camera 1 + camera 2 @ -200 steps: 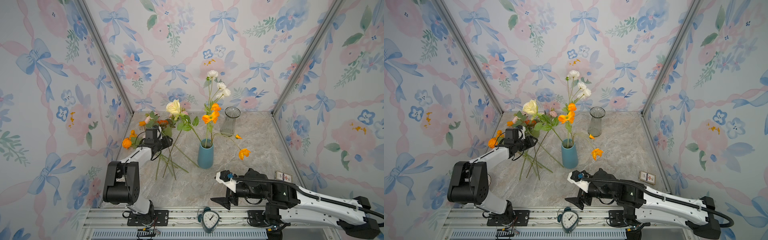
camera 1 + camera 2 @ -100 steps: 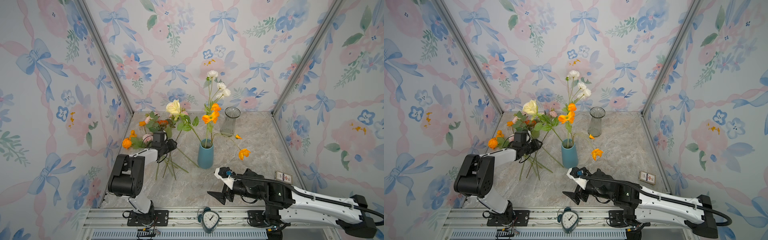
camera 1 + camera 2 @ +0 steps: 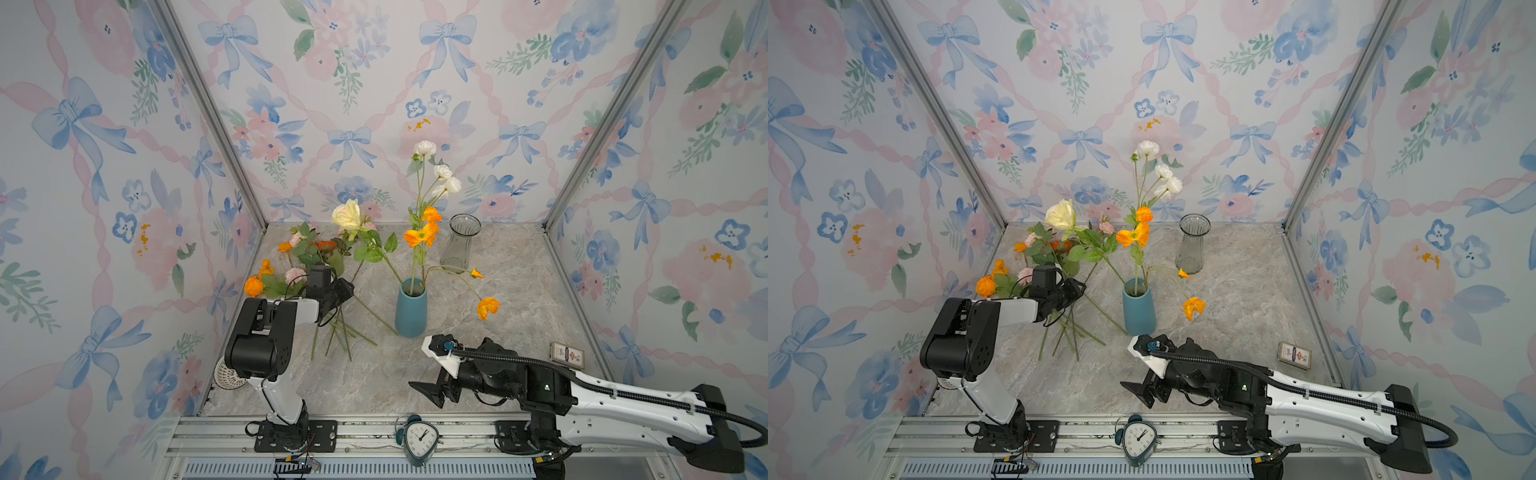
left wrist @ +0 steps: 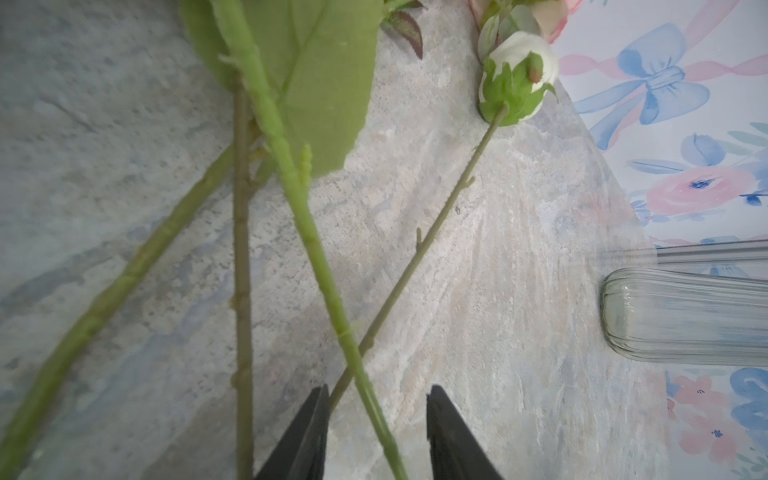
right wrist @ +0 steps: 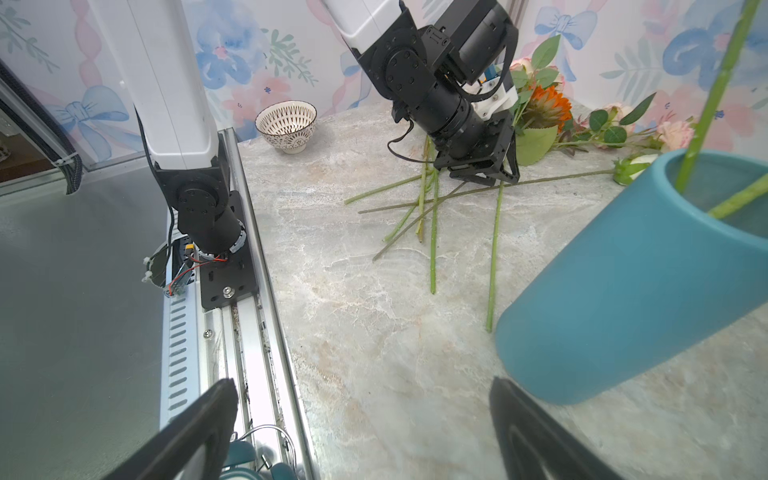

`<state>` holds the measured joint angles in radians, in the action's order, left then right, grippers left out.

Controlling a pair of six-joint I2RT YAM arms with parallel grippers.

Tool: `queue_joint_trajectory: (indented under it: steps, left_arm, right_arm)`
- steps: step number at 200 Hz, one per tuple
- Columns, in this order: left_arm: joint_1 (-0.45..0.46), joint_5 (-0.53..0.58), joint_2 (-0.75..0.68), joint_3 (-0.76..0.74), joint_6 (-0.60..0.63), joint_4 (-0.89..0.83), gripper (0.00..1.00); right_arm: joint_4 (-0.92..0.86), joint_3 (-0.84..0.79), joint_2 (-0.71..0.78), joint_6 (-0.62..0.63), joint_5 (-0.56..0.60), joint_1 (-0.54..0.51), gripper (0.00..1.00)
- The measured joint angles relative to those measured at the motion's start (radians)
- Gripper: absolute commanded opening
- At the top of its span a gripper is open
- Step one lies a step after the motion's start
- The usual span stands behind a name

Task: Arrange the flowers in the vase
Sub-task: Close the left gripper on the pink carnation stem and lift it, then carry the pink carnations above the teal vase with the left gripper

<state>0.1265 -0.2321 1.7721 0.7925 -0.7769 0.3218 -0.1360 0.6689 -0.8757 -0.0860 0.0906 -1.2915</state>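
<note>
Marble tabletop [image 3: 519, 291] inside flowered walls [image 3: 374, 83] fills both top views for you: some flowers [image 3: 422, 237] stand in the blue vase [image 3: 410, 309] at the middle and more lie at its left. Your left gripper [image 3: 343, 291] hangs low over their crossed stems, while the right gripper [image 3: 432, 392] is near the front edge, well apart from them. From the left wrist you see the jaws apart with one green stem [image 4: 332, 299] running between them, not pinched, and a glass vase [image 4: 685, 316] farther off. From the right wrist you see the fingers [image 5: 199, 436] spread wide, holding nothing, with the blue vase near one of them.
</note>
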Motion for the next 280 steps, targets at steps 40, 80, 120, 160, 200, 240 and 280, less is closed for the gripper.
queue_joint_trajectory:
  steps: [40, 80, 120, 160, 200, 240, 280]
  left_arm:
    - [0.0, 0.0, 0.007, 0.005, -0.026, 0.033, 0.19]
    - [0.0, -0.014, -0.002, 0.003, -0.046, 0.059, 0.0]
    - [0.0, -0.03, -0.171, -0.044, -0.039, 0.058, 0.0]
    - [-0.003, 0.021, -0.465, -0.085, 0.014, 0.013, 0.0]
    - [-0.003, 0.149, -0.722, -0.085, 0.134, -0.107, 0.0]
    - [-0.003, 0.242, -0.935, -0.087, 0.211, -0.175, 0.0]
    - [0.034, 0.24, -1.164, -0.09, 0.288, -0.141, 0.0]
  right_arm:
    - [0.011, 0.0, -0.011, 0.009, -0.001, 0.0, 0.97]
    - [0.031, 0.0, -0.052, 0.066, -0.05, 0.03, 0.97]
    - [0.044, 0.044, -0.114, 0.162, -0.18, 0.147, 0.97]
    - [0.172, 0.018, -0.129, 0.253, -0.277, 0.196, 0.97]
    - [0.314, -0.168, -0.071, 0.255, -0.298, 0.231, 0.97]
    - [0.412, -0.197, -0.029, 0.251, -0.304, 0.231, 0.97]
    - [0.509, -0.251, -0.029, 0.247, -0.259, 0.231, 0.97]
